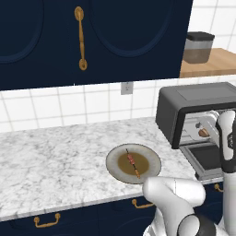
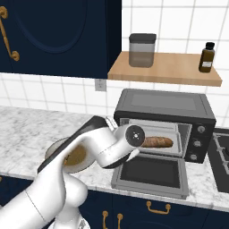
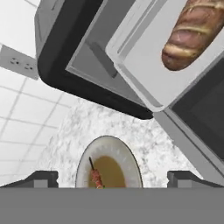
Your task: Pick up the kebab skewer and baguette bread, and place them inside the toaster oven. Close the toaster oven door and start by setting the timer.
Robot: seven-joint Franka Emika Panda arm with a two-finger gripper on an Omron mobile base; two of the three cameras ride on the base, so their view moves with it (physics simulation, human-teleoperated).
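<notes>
Spanning the room: marble counter (image 1: 55, 156), navy cabinets (image 1: 92, 37).

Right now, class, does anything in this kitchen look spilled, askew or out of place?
Nothing stands out. The baguette lies inside the oven, whose door hangs open and flat. The skewer rests on its plate, nothing spilled on the counter.

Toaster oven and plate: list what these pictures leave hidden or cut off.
- Baguette bread: its left end is behind the arm's wrist in the right base view; cut by the top edge in the hand view.
- Kebab skewer: its chunks are too small to identify.
- Toaster oven door: cut by the right edge in the left base view.
</notes>
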